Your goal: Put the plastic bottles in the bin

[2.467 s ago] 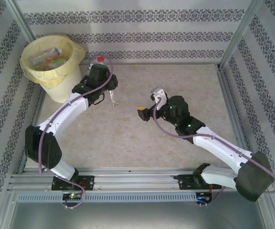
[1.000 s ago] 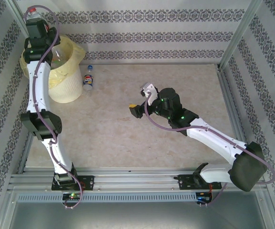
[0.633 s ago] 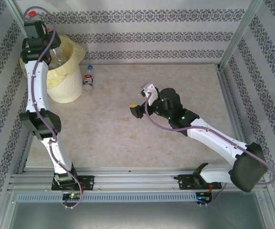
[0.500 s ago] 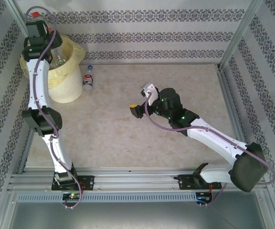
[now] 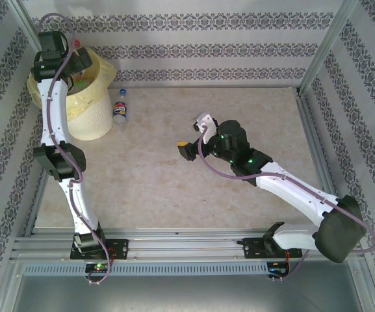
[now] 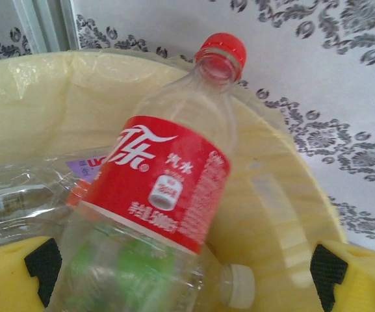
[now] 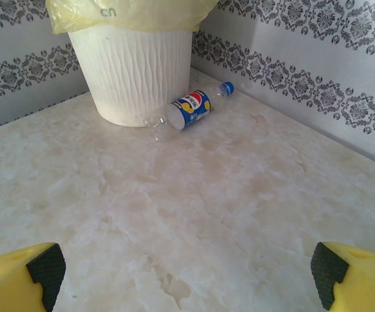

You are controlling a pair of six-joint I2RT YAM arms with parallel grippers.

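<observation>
Bottle with red label point(image 6: 168, 182) lies tilted in the bin point(image 6: 284, 195) mouth, free between the spread jaws of the left gripper point(image 6: 187, 270): release step. Next move, as judged: right gripper point(image 7: 186, 266), open and empty, fetches the blue-label bottle point(image 7: 190, 109) lying at the bin's 3 o'clock.

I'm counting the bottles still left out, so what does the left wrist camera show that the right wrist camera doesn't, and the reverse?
Left wrist view: the inside of the bin, where a red-labelled bottle with a red cap sits tilted over other clear bottles.

Right wrist view: the bin's white ribbed wall and a blue-labelled bottle lying on the table at its base.

Both: the bin's yellow bag, the patterned wall, and an open claw with yellow fingers in the lower corners, the left claw and the right claw.
</observation>
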